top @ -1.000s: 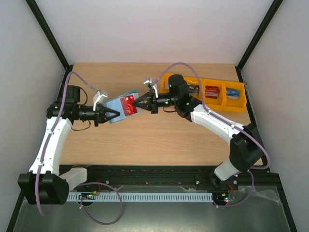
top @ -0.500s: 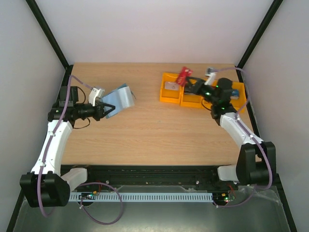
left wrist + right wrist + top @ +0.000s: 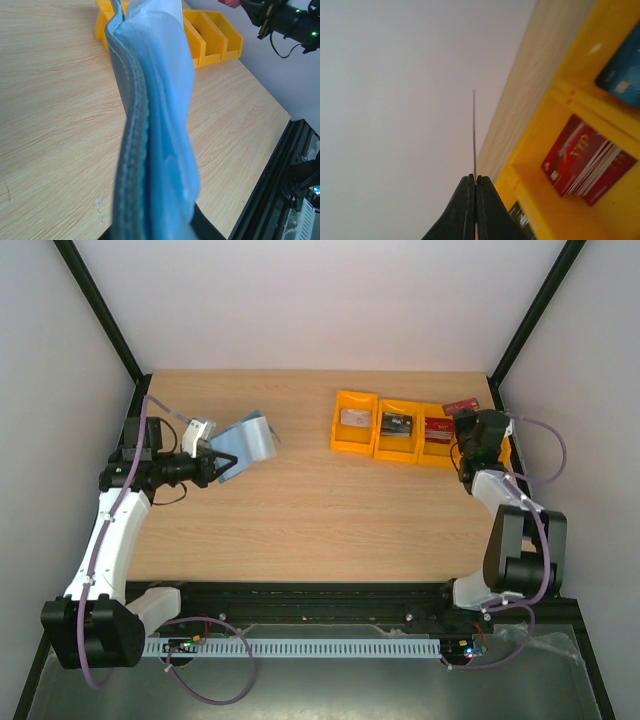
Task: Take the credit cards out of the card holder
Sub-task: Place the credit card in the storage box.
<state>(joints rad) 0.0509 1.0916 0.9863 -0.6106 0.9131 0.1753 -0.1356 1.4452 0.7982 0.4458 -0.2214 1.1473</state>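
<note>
Left gripper (image 3: 218,468) is clamped on one end of the card holder (image 3: 248,439), which hangs in the air above the table (image 3: 300,530), well to the left of the row of yellow bins (image 3: 356,397). From the left wrist the card holder (image 3: 150,125) stands on edge, its paler blue pockets gaping a little, with the bins beyond it.

At the right end of the bins, the right gripper (image 3: 467,416) has its jaws pinched tight on a red card (image 3: 461,406), raised over the far edge of the row. The right wrist sees that card edge-on, a thin line rising from the closed tips.

In the bins from the left end: a grey card (image 3: 354,418), a dark card (image 3: 397,424), then a stack of red cards (image 3: 585,170), and a blue card (image 3: 622,70) in the next compartment.
</note>
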